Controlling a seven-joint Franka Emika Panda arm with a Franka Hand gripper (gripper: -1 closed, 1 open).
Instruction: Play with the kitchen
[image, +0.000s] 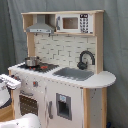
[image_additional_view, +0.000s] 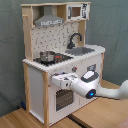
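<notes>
Gripper (image_additional_view: 55, 80) up against the toy kitchen (image_additional_view: 65, 60) front, just above the oven door (image_additional_view: 64, 98); whether clenched or released, cannot tell.

Seen whole only in the second exterior view, reaching in from the second exterior view's right, white arm (image_additional_view: 95, 89) lit by a blue light. Barely caught at the first exterior view's left edge. Small pot (image: 31, 61) on the stovetop, black faucet (image: 85, 58) behind the sink, microwave (image: 75, 23) up top.

Staged test space, grey curtain (image: 117, 45) backdrop, wooden table (image_additional_view: 95, 112)
</notes>
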